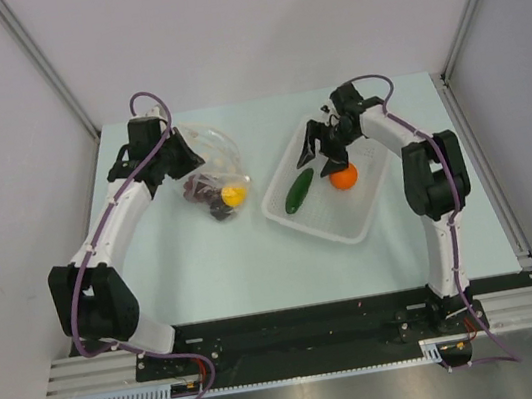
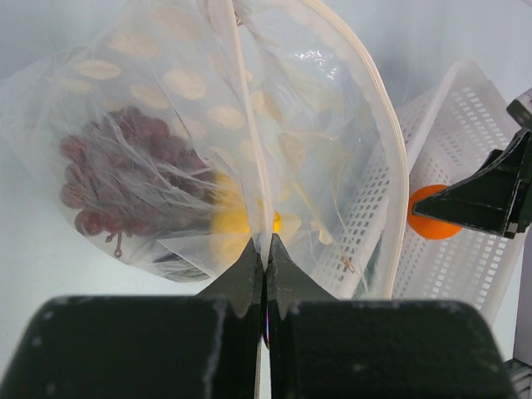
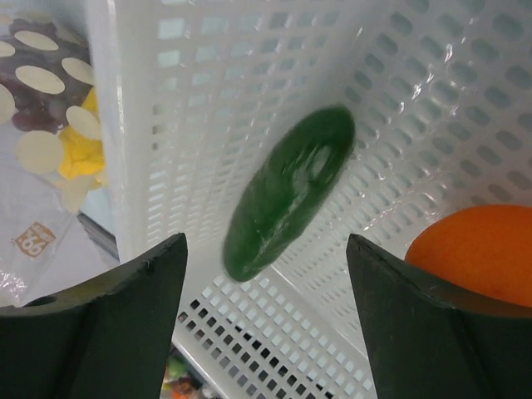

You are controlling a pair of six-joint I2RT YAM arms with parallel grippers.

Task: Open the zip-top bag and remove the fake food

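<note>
**Top external view: the bag lies left of the open right gripper, past the basket wall**

The right gripper (image 1: 324,150) hangs over the white basket (image 1: 337,229), its jaws wide apart and holding nothing. The cucumber (image 1: 299,192) lies slantwise on the basket floor beneath it, with the orange ball (image 1: 345,178) just beside. The zip-top bag (image 1: 213,172) lies on the table to that gripper's left, close to the basket. The grapes (image 1: 206,191) and the yellow fruit (image 1: 234,193) are bunched at its near end. The left gripper (image 1: 182,162) is at the bag's far-left side, so the right arm looks like the one free to reach in, and it would have to cross the basket wall.

Only the left wrist view shows the left gripper's grip. Its jaws are pinched fully together on a fold of the bag's film near the zip rim, and the rim arcs away from them. The right wrist view confirms the cucumber sits clear between the spread fingers, untouched. How wide the bag's mouth gapes, I cannot tell.
</note>
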